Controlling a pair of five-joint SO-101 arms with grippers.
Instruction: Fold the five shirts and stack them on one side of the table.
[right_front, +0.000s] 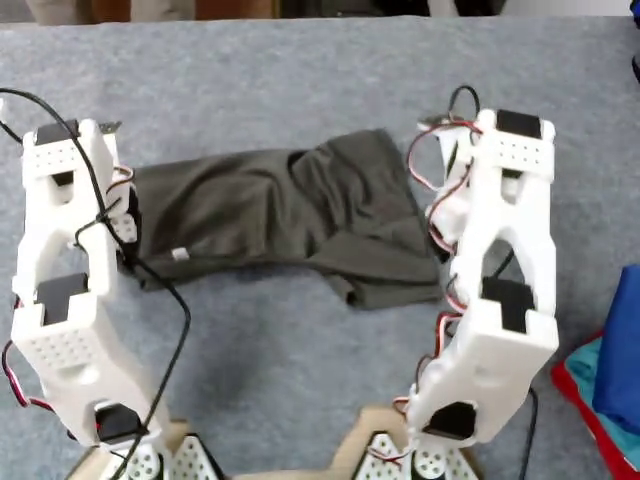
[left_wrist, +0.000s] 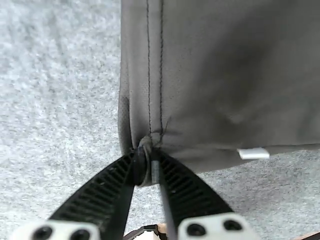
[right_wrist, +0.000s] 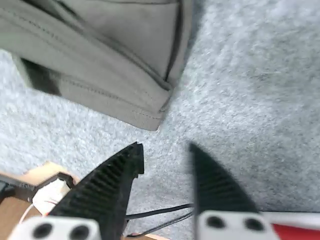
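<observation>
The left arm (right_front: 65, 270) at 9 o'clock and right arm (right_front: 495, 280) at 3 o'clock are both chunky white shells with black motor blocks (right_front: 505, 300) and dot-grid panels (right_front: 65, 350). Left one's got a thin black cable (right_front: 186, 310) draped over it, right one has red-and-white wires (right_front: 437, 232) down its side. The left gripper (left_wrist: 146, 162) and right gripper (right_wrist: 165, 150) both have black ribbed fingers (left_wrist: 107, 192) on white bases (right_wrist: 60, 230) with dark screw holes (left_wrist: 42, 232).

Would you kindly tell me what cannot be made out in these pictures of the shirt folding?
1. High view: the colourful pile is cut off by the right edge, so its pieces cannot be counted.
2. High view: the white arm hides where the left hand pinches the grey shirt.
3. Left wrist view: the white tag is too small to read.
</observation>
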